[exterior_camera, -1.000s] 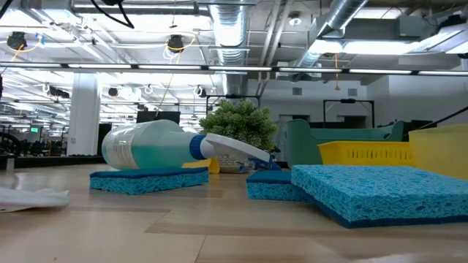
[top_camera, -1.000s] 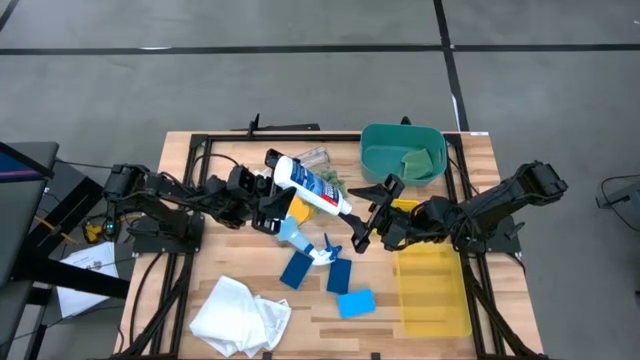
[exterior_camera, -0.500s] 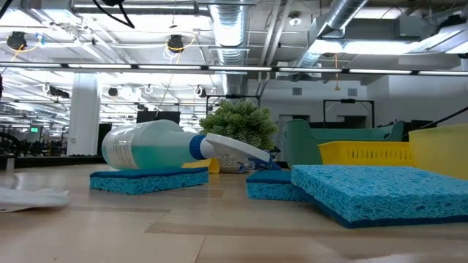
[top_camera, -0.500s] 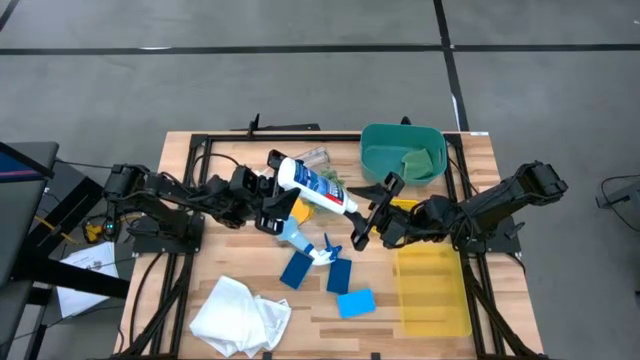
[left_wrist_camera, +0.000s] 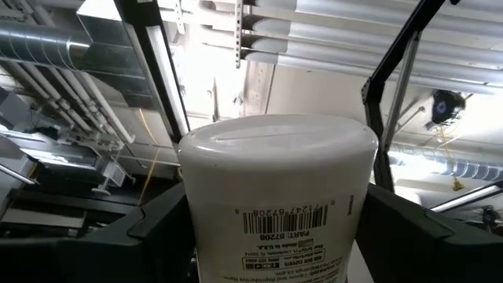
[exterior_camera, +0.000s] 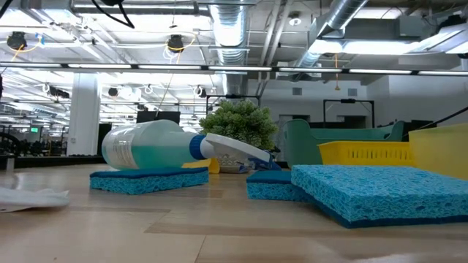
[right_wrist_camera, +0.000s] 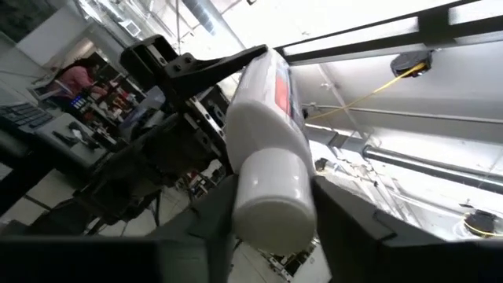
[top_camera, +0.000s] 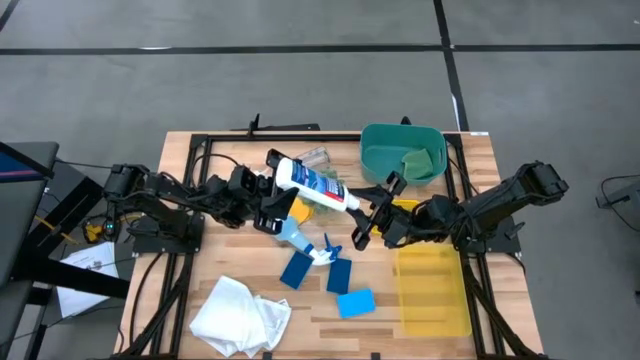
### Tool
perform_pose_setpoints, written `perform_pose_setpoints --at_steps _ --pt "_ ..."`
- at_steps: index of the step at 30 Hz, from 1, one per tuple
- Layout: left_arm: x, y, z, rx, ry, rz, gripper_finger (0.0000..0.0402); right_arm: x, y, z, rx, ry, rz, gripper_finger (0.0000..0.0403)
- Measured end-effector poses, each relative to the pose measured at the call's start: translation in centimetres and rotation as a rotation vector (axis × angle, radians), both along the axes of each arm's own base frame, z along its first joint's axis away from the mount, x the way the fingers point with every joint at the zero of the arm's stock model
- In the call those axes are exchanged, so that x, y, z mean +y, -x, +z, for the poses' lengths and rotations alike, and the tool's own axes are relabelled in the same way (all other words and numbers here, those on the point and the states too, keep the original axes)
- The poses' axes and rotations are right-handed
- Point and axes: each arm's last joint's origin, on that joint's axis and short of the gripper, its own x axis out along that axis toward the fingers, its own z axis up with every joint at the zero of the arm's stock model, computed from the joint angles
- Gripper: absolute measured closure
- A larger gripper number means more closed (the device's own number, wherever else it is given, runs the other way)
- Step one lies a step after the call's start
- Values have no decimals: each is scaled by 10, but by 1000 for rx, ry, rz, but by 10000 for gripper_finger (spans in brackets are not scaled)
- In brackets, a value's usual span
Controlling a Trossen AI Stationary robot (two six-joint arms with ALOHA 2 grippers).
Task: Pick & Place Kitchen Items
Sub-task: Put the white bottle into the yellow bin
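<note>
A white bottle with a blue label is lifted over the table's middle, tilted, with its flat base up and its cap end down toward the right. My left gripper is shut on it. My right gripper is open, its fingers on either side of the cap end. The clear spray bottle lies on a blue sponge. Two more blue sponges lie nearer. The white cloth lies near left. The clear cup lies at the far middle. My left gripper pinches the white bottle's body between its two fingers, a little below the base. The fingers come from the table's left and lie across the bottle. The bottle is clear of the table, with its base up. My right gripper: I cannot tell whether its fingers touch the cap.
A teal bin with a green sponge stands far right. A yellow bin stands near right. A green plant ball sits under the lifted bottle. A yellow sponge lies by the left gripper.
The white bottle's cap end has moved a little toward the table's right, closer in between my right gripper's fingers. My left gripper has kept its hold.
</note>
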Motion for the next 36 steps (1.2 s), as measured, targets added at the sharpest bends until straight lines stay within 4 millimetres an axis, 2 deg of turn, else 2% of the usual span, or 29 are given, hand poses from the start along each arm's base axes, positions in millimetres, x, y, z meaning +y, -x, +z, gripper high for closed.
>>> perform_pose_setpoints --at_steps 5,9,23,36 --pt "-1 -3 -3 27 -9 -21 121 4 -1 -3 19 14 17 182" --pt "-1 -2 -3 24 -4 -15 121 4 0 -2 12 14 14 157" --pt "5 -2 -2 22 13 25 121 8 1 -2 19 29 17 209" --pt "7 -1 -1 8 26 40 121 7 2 -2 18 13 -9 213"
